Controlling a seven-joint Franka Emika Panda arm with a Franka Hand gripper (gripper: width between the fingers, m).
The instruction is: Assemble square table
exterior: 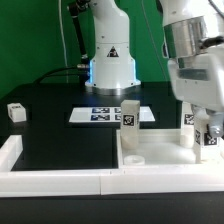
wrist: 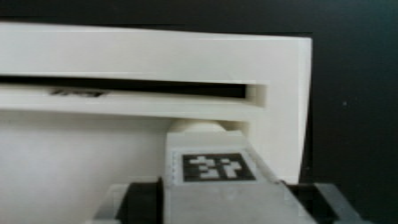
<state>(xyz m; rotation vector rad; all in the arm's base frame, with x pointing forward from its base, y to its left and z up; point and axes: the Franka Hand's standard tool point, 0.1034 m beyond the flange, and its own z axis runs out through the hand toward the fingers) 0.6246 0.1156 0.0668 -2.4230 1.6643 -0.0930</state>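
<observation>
The gripper (wrist: 214,203) is opening around a leg (wrist: 215,162); its long axis points straight into the tabletop's (wrist: 107,135) corner socket (wrist: 208,127).

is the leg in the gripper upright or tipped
Upright: the leg stands vertical in the gripper, at a corner of the top.

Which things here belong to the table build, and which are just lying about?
Job: table top; leg in the gripper; gripper; middle upright leg; upright leg beside gripper; loose leg at exterior view's left.
Lying about: marker board; border rails.
</observation>
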